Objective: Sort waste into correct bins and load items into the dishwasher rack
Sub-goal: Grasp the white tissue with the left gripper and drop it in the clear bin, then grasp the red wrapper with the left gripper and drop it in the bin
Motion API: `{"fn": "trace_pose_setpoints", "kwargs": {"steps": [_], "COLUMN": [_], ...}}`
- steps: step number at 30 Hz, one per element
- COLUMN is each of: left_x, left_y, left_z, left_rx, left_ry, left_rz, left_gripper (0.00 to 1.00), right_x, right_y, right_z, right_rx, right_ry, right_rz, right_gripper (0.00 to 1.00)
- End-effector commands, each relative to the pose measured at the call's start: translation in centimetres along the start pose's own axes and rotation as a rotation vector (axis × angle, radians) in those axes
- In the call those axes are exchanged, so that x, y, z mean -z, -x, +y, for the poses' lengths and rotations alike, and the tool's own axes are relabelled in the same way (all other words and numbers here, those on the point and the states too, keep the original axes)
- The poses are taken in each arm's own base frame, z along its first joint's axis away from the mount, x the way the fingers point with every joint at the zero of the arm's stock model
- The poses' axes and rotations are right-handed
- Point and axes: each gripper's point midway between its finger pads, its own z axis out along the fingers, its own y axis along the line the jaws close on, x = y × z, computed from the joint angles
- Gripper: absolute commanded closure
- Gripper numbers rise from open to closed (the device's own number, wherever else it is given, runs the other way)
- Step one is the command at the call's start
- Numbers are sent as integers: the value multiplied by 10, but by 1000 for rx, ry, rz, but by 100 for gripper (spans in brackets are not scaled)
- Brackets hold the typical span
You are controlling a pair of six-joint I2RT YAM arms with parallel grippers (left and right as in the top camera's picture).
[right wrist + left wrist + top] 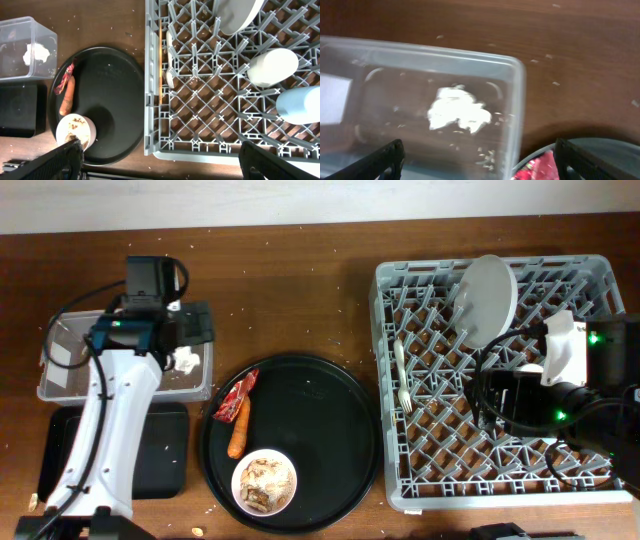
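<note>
The left gripper (480,154) and right gripper (161,156) hung wide open, empty; grabbing the red wrapper (237,395) risked dragging the carrot (239,434) lying against it.

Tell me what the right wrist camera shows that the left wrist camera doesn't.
Only the right wrist view shows the dishwasher rack holding the plate, small white cup, light blue cup and fork, plus the carrot, the bowl of food scraps and the shallow black tray. Only the left wrist view shows the fine crumbs scattered in the clear tub around the tissue. Both show that tub, the tissue in it, and the red wrapper at the round black tray rim.
</note>
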Motion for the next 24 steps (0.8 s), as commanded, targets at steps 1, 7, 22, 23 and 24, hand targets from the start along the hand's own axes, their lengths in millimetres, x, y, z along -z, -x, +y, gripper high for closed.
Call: {"fn": "trace_pose_setpoints", "kwargs": {"steps": [1, 7, 22, 23, 24], "left_x": [24, -64, -5, 3, 14], "left_y": [-40, -162, -5, -6, -6], "left_z": [-83, -110, 16, 16, 13], "left_rx": [-218, -441, 77, 84, 74], "left_ry": [-230, 23, -5, -27, -37], "left_rz": [84, 242, 18, 25, 17], "left_gripper": [20, 49, 30, 28, 28], "right_x": [3, 3, 3, 3, 3], "right_y": [-2, -6, -7, -6, -7], "right_z": [1, 0, 0, 0, 0], "right_rx": [-6, -9, -9, -9, -9], "right_ry": [8, 5, 4, 4, 4], "right_rz": [-4, 15, 15, 15, 15], "right_gripper": [1, 1, 2, 1, 1]}}
